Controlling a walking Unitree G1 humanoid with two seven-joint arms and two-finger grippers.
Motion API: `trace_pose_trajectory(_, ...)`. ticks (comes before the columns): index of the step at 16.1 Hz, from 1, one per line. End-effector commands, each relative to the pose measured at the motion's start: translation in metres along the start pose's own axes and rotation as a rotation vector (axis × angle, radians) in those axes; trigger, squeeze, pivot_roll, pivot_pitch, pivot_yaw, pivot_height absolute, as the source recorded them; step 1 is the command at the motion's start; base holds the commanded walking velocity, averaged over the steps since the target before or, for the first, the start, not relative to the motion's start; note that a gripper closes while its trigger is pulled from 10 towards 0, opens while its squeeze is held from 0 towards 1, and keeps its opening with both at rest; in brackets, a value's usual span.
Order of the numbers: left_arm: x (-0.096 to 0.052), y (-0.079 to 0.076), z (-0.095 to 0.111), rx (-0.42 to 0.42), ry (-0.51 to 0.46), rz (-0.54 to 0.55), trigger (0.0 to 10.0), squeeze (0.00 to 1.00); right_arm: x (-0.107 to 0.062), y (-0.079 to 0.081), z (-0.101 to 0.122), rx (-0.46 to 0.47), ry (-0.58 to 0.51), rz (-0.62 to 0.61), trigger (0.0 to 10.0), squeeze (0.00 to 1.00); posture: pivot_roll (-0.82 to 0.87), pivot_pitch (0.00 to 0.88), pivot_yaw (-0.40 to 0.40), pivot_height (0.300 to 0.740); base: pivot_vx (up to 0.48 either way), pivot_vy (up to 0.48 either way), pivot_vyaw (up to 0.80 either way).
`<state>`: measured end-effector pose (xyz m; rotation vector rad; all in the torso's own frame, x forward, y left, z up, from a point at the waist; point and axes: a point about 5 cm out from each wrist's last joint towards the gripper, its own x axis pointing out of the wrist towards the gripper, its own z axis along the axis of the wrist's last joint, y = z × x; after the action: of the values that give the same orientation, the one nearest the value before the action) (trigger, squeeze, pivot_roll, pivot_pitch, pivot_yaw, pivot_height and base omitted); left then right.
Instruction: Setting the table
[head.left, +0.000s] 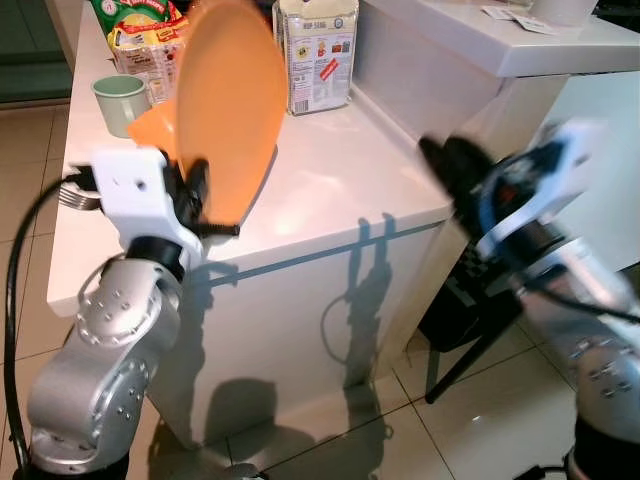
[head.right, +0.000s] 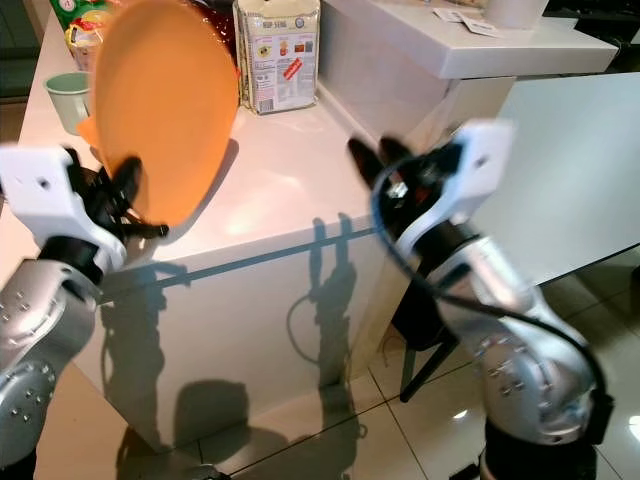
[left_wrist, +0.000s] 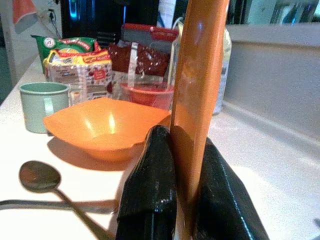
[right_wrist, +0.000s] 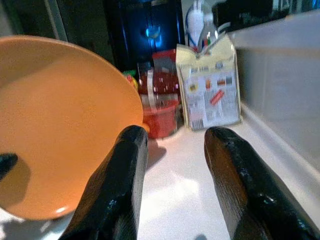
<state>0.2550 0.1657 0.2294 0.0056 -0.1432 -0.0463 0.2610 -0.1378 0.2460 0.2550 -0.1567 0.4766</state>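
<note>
The orange plate (head.left: 228, 105) stood on edge above the white surface (head.left: 340, 175), pinched at its lower rim by the left tool (left_wrist: 189, 200). The right tool (right_wrist: 175, 165), fingers spread and empty, hovered near the surface's edge. Behind the plate sat an orange bowl (left_wrist: 102, 127) and a green mug (left_wrist: 42, 105), and a spoon (left_wrist: 40, 180) lay to the left.

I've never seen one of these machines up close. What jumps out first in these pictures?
The big orange plate stands out: the left claw pinches its lower edge and holds it upright on edge over the white counter. Behind it on the counter sit an orange bowl and a pale green mug, and a spoon lies to the left. The right claw, open and holding nothing, hangs by the counter's near corner.
</note>
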Motion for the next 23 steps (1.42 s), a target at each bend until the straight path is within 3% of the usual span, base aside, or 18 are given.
trace_pose_trajectory(1, -0.001, -0.003, 0.009, 0.01, -0.058, -0.016, 10.0, 0.0, -0.001, 0.002, 0.001, -0.026, -0.013, -0.004, 10.0, 0.0, 0.09, 0.0, -0.076, 0.74, 0.0, 0.0, 0.0)
trace_pose_trajectory(5, 0.001, -0.011, 0.005, 0.025, -0.071, -0.014, 10.0, 0.0, -0.002, 0.001, -0.003, -0.221, -0.067, -0.092, 10.0, 0.0, 0.07, 0.0, -0.067, 0.74, 0.0, -0.412, 0.0)
trace_pose_trajectory(8, 0.002, -0.019, 0.01, 0.021, -0.1, -0.038, 10.0, 0.0, -0.003, -0.01, -0.013, -0.183, -0.064, -0.138, 10.0, 0.0, 0.09, 0.0, -0.077, 0.74, 0.0, -0.48, 0.0)
trace_pose_trajectory(15, 0.0, -0.026, 0.006, 0.017, -0.096, -0.048, 10.0, 0.0, -0.006, -0.012, -0.023, -0.158, -0.053, -0.138, 10.0, 0.0, 0.09, 0.0, -0.076, 0.74, 0.0, -0.48, 0.0)
trace_pose_trajectory(19, 0.009, -0.026, 0.003, 0.064, -0.091, -0.049, 10.0, 0.0, -0.003, -0.011, -0.028, -0.15, -0.048, -0.156, 10.0, 0.0, 0.06, 0.0, -0.051, 0.74, 0.0, -0.48, 0.0)
trace_pose_trajectory(23, 0.024, -0.027, -0.007, 0.121, -0.077, -0.079, 10.0, 0.0, -0.015, -0.029, -0.046, -0.178, 0.025, -0.259, 10.0, 0.0, 0.05, 0.0, -0.045, 0.74, 0.0, -0.48, 0.0)
